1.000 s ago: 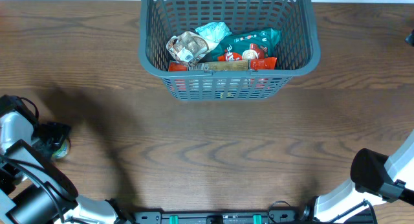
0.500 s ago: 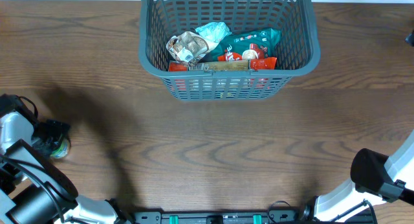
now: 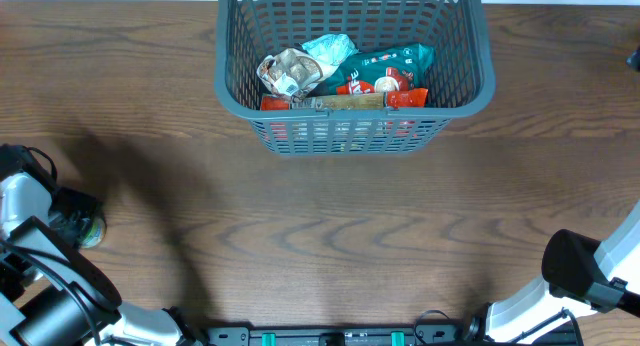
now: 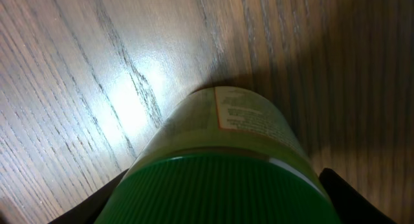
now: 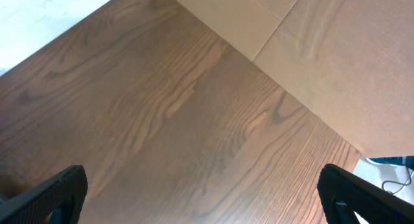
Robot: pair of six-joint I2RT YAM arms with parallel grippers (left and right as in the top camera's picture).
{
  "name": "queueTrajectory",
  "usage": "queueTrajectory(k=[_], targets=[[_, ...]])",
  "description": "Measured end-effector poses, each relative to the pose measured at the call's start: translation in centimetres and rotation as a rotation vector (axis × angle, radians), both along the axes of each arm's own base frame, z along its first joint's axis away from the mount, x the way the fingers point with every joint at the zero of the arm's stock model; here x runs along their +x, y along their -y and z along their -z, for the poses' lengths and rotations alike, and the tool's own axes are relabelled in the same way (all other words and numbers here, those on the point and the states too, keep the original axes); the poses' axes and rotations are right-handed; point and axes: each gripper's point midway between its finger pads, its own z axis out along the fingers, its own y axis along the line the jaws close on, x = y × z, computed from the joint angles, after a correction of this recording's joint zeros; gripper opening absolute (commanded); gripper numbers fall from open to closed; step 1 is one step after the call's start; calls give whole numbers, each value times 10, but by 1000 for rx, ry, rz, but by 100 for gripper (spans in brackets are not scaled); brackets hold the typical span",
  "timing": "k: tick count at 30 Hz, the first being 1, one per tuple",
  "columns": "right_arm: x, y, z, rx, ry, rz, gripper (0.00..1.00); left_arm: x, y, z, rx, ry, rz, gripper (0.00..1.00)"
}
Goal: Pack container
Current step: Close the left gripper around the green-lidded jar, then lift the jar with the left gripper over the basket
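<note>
The container [image 3: 350, 136], a dark grey lattice basket, stands at the back middle of the table. It holds several packets, among them a teal and red one [image 3: 388, 70] and a crumpled silver one [image 3: 290, 74]. At the far left a small jar [image 3: 90, 229] with a green ribbed lid [image 4: 220, 188] and a pale label lies on the wood. My left gripper [image 3: 78, 222] [image 4: 217, 208] is shut on it, a dark finger pressed to each side of the lid. My right gripper [image 5: 204, 191] is open over bare wood, holding nothing.
The right arm [image 3: 590, 276] sits at the front right corner, near the table's edge [image 5: 278, 30], with a tan surface beyond it. The left arm's body [image 3: 45, 286] fills the front left corner. Brown wood lies between the jar and the basket.
The left gripper's fingers have closed in on the jar, which they stood wide around before. The jar, the basket and the right arm have not moved.
</note>
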Motion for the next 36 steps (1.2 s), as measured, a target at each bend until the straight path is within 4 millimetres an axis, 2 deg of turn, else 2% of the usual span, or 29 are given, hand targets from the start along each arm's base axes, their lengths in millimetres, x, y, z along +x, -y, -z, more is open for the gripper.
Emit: queueTrajectory(k=[2,14,21,24,27,29,33,36], targets=[[0,0,0,0,0,0,99,0,0,0,-1,-2,0,5],[0,0,0,0,0,0,99,2,7,0,-38,15,9,6],[0,0,0,0,0,0,99,26,23,-7,-146,130,69,6],[0,0,0,0,0,0,99,37,23,-16,-155,178,99,6],[0,0,0,0,0,0,99,51,24,-36,-132,247,149,6],[0,0,0,0,0,0,99,64,25,-58,-101,311,197,6],[0,0,0,0,0,0,99,100,33,-125,-8,493,316,6],[0,0,0,0,0,0,99,130,51,-191,69,678,442,6]])
